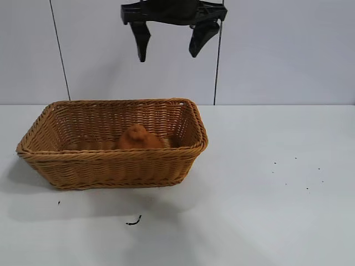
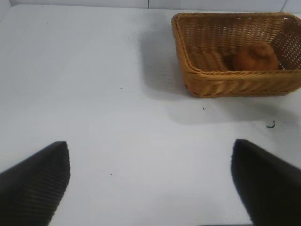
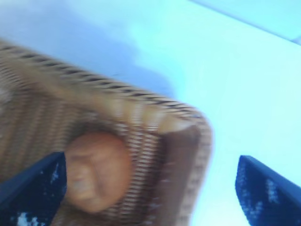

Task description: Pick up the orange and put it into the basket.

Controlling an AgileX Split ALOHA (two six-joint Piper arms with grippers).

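The orange [image 1: 137, 137] lies inside the wicker basket [image 1: 111, 153], right of its middle, its knob pointing up. My right gripper [image 1: 167, 55] hangs high above the basket, open and empty, its two black fingers wide apart. In the right wrist view the orange [image 3: 96, 169] lies on the basket floor near a corner of the basket [image 3: 188, 117], below the open right gripper [image 3: 150, 157]. My left gripper [image 2: 149, 143] is open and empty over bare table, far from the basket [image 2: 225, 75] and the orange [image 2: 256, 56]. It does not show in the exterior view.
A small dark scrap [image 1: 133, 221] lies on the white table in front of the basket, and it also shows in the left wrist view [image 2: 270, 125]. Several dark specks [image 1: 294, 172] dot the table at the right. A wall stands behind the table.
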